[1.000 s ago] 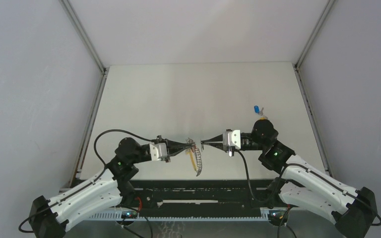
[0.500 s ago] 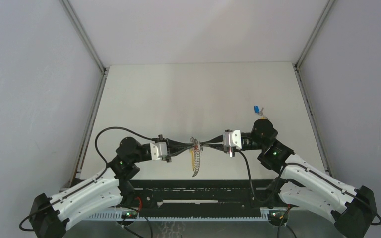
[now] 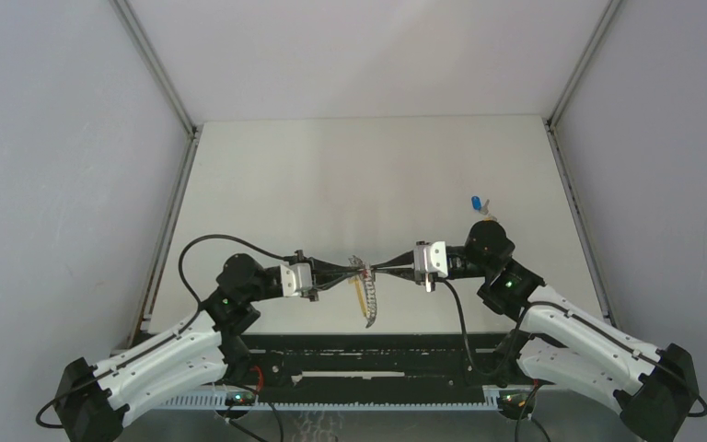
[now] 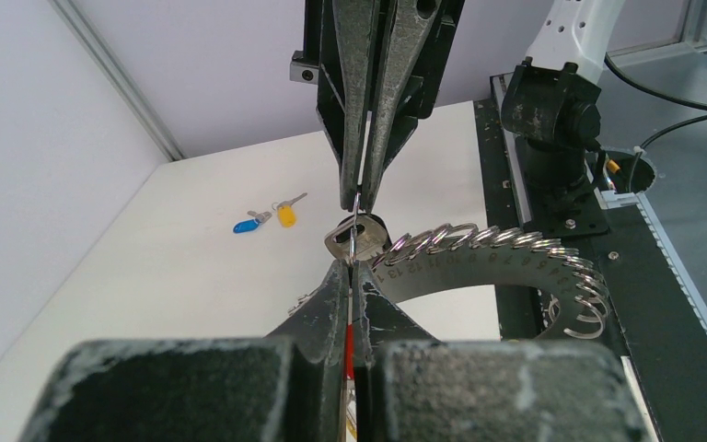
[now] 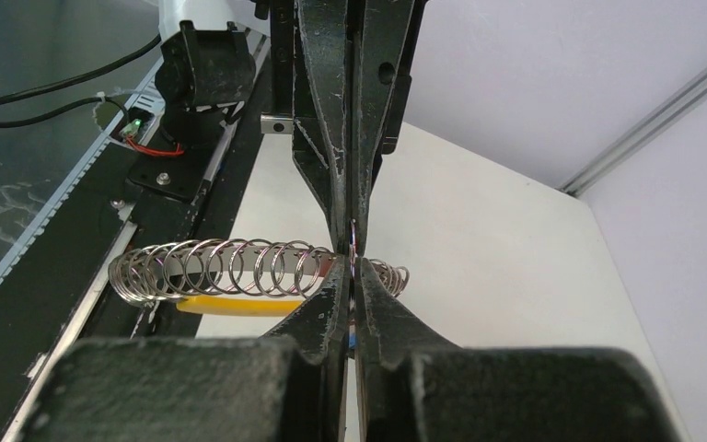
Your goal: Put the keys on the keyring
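The keyring (image 4: 479, 262) is a grey numbered arc carrying several wire rings, with a yellow section (image 5: 239, 306). It hangs from my left gripper (image 4: 351, 264), which is shut on one thin ring seen edge-on at its top end (image 3: 362, 268). My right gripper (image 5: 352, 264) is shut and meets the left one tip to tip (image 3: 374, 269). A small metal key with a dark-rimmed head (image 4: 357, 238) sits between the two sets of tips, against that ring, and seems pinched by the right jaws. A blue key (image 4: 244, 225) and a yellow key (image 4: 285, 215) lie loose on the table.
The two loose keys lie close behind the right arm's wrist (image 3: 475, 203). The black base rail (image 3: 368, 354) runs along the near table edge, right under the hanging keyring. Grey walls and metal frame posts (image 3: 156, 69) close in the white table.
The two grippers have come together from a small gap to touching tips. The left one carried the keyring slightly right, and its hanging end swung a little.
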Motion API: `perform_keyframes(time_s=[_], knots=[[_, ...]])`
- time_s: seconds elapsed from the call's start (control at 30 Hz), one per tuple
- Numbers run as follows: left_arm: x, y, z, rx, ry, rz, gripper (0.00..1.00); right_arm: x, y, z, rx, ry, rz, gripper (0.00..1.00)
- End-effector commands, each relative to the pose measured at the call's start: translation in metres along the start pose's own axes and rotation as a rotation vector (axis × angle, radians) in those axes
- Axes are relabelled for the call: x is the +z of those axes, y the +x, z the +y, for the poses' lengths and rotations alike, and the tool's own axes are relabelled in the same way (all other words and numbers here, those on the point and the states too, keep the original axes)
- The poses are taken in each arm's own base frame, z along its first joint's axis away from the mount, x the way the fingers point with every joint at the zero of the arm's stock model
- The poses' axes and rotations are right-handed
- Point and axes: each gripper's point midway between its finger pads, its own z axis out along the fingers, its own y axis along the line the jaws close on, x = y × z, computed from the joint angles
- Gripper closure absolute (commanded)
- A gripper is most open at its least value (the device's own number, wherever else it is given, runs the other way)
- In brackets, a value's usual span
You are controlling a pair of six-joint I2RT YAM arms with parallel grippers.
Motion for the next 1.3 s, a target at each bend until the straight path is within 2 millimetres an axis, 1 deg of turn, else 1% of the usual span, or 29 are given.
perform_keyframes(time_s=[0.0,0.63,0.97,1.17,1.27], knots=[[0.0013,-0.0201,0.0045,0.052,-0.005,-0.062,1.0,0.0016,-0.0111,-0.0023,-0.031,-0.004,-0.034,1.0],[0.0016,-0.0196,0.0016,0.05,0.012,-0.06,1.0,0.0042,-0.0107,-0.0021,-0.037,-0.004,-0.025,1.0],[0.0029,-0.0201,-0.0018,0.049,0.037,-0.062,1.0,0.0074,-0.0063,-0.0001,-0.031,-0.016,-0.017,1.0],[0.0024,-0.021,0.0006,0.047,0.022,-0.063,1.0,0.0091,-0.0067,0.0024,-0.032,-0.03,-0.015,1.0],[0.0008,-0.019,0.0025,0.051,0.005,-0.055,1.0,0.0052,-0.0079,0.0004,-0.036,-0.011,-0.007,1.0]])
